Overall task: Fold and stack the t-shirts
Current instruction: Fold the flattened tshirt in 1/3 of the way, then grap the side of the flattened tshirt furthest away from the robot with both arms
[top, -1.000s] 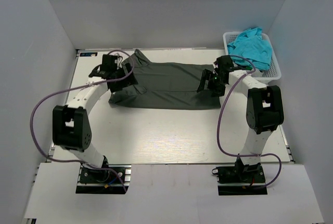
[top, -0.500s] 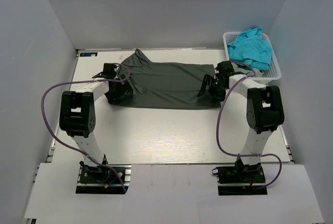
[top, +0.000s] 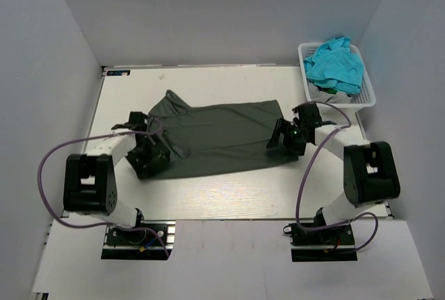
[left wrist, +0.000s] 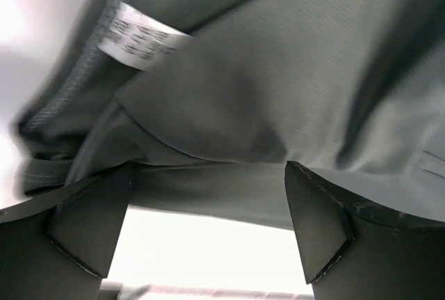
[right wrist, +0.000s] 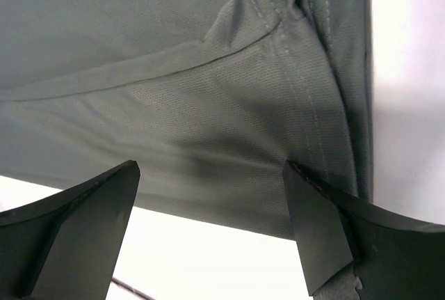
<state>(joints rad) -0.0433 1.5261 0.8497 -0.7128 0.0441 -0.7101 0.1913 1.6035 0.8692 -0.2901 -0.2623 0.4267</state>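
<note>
1. Across the middle of the bench (top: 208, 195) lies the charcoal-grey t-shirt (top: 222, 133), spread mostly flat, with its left end bunched and rumpled.
2. At that left end sits the left gripper (left wrist: 205, 206), its jaws spread wide and clamped on nothing. Folded cloth bearing a white care label (left wrist: 139, 35) lies just beyond the fingertips.
3. At the shirt's right edge sits the right gripper (right wrist: 208, 199), its jaws likewise wide apart and holding nothing. The stitched hem runs just ahead of them.
4. Upper right of the overhead frame, the turquoise t-shirt (top: 337, 63) is heaped in a white lattice basket (top: 368, 97), apart from the grey one.
</note>
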